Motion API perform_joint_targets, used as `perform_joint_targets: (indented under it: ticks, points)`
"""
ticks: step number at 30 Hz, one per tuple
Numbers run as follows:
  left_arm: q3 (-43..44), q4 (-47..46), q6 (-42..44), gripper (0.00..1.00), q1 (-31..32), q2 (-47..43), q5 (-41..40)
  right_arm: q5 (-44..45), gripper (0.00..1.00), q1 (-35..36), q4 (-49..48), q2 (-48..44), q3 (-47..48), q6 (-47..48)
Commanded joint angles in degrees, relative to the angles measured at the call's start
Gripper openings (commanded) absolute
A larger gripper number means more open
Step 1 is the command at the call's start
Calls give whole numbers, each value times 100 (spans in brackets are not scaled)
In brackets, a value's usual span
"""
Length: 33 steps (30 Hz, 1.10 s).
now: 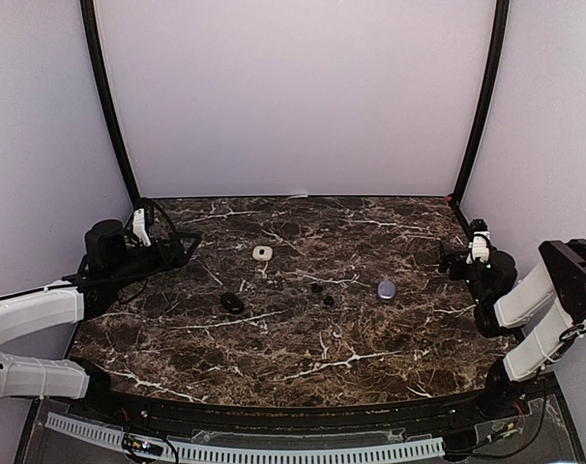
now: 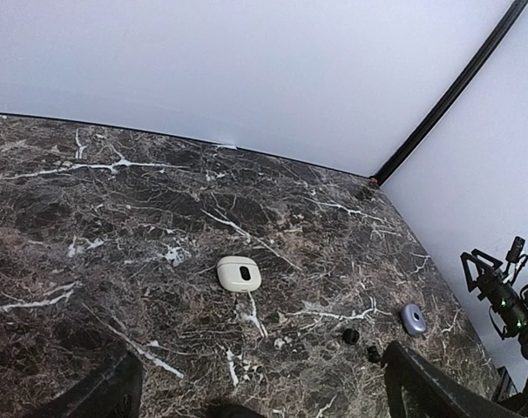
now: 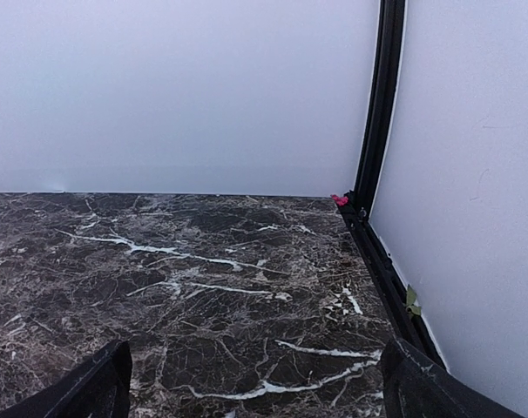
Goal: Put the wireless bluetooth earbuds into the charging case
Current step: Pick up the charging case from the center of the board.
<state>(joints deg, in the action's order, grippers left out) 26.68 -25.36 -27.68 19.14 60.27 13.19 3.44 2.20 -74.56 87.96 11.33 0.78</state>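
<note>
Two dark earbuds [image 1: 316, 287] [image 1: 328, 301] lie apart on the marble table [image 1: 303, 358], near its middle. Around them lie three small cases: a white one [image 1: 262, 252], a black oval one [image 1: 232, 302] and a blue-grey one [image 1: 386, 289]. My left gripper [image 1: 175, 251] hovers open at the far left, well away from them. In the left wrist view the white case [image 2: 239, 273], the earbuds [image 2: 351, 335] [image 2: 373, 353] and the blue-grey case [image 2: 412, 319] lie ahead of the open left gripper [image 2: 264, 396]. My right gripper [image 1: 453, 259] is open at the right edge, holding nothing.
The right gripper [image 3: 260, 396] faces the bare far right corner of the table [image 3: 203, 261], where a small red bit [image 3: 339, 199] sits by the black frame post [image 3: 382, 104]. White walls enclose the table on three sides.
</note>
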Motion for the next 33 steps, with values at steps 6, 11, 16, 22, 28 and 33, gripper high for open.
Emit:
perform_joint_targets:
  ticks: [6, 11, 16, 22, 28, 33]
  points:
    - [-174, 35, 69, 99, -22, -252, -119, 34, 99, -27, -230, 19, 61, -60]
    - [-335, -58, -97, 99, -25, -228, -158, 34, 99, -29, -234, 19, 62, -60]
    - [-429, -34, -189, 99, -24, 19, -155, 34, 99, -29, -229, 19, 58, -60]
    - [-338, 76, -44, 89, -16, 608, 486, 29, 99, -29, -236, 19, 57, -60]
    - [-326, 575, 67, 89, 311, 879, 171, 34, 99, -27, -232, 19, 62, -60]
    - [-205, 1099, -96, 90, 632, 949, -47, 29, 99, -31, -228, 20, 62, -60]
